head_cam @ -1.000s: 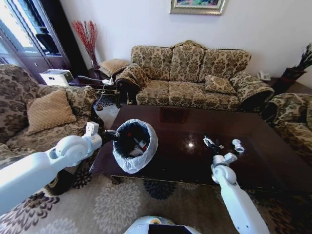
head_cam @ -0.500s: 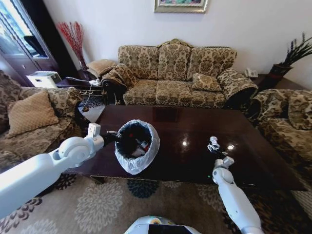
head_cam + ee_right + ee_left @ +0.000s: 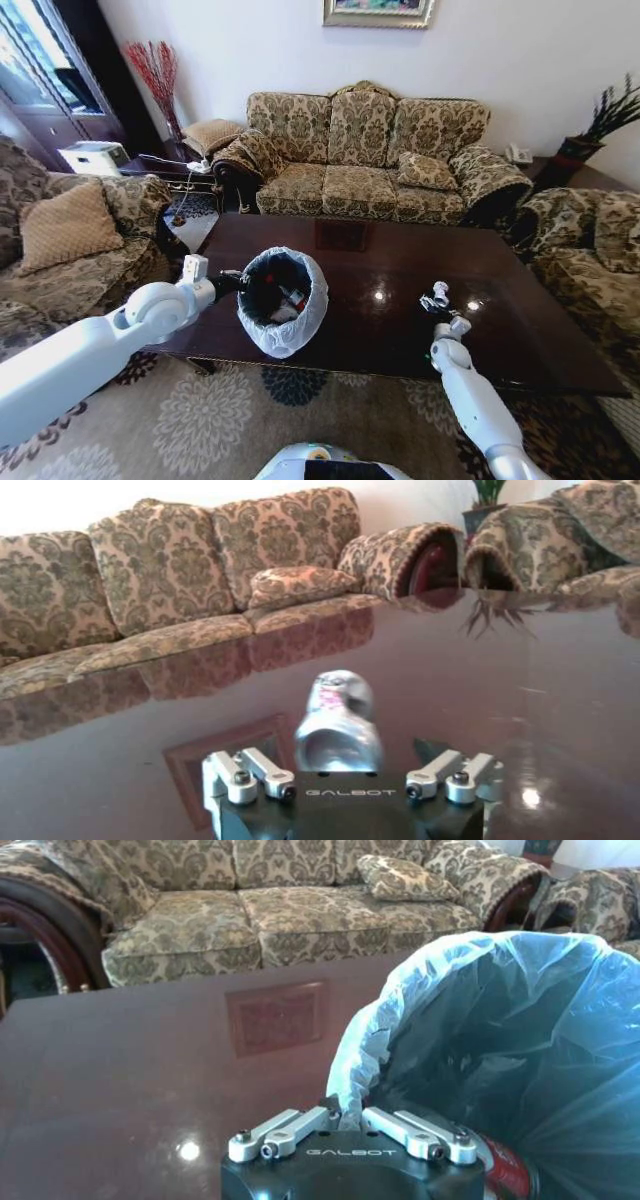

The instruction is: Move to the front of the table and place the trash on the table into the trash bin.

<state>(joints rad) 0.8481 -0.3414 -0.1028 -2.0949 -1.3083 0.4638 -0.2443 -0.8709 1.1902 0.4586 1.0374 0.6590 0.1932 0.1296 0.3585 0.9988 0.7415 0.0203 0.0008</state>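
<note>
The trash bin (image 3: 283, 300), lined with a whitish bag, hangs tilted over the near left part of the dark table (image 3: 520, 335). My left gripper (image 3: 232, 281) is shut on its rim; in the left wrist view the left gripper (image 3: 345, 1111) pinches the bag's edge (image 3: 365, 1057). A red-labelled bottle (image 3: 507, 1171) lies inside the bin. A small crushed clear bottle (image 3: 338, 724) lies on its side between the open fingers of my right gripper (image 3: 340, 761). From the head camera, the right gripper (image 3: 441, 307) is over the table's near right with the crushed bottle (image 3: 438, 292).
A patterned sofa (image 3: 370, 150) stands behind the table, with armchairs to the left (image 3: 60, 235) and right (image 3: 590, 250). A floral rug (image 3: 220, 410) lies in front of the table. A white appliance (image 3: 88, 157) sits at the far left.
The whole head picture has shifted, so the camera moved. The right gripper now sits closer to the crushed bottle. The left gripper still holds the bin's rim.
</note>
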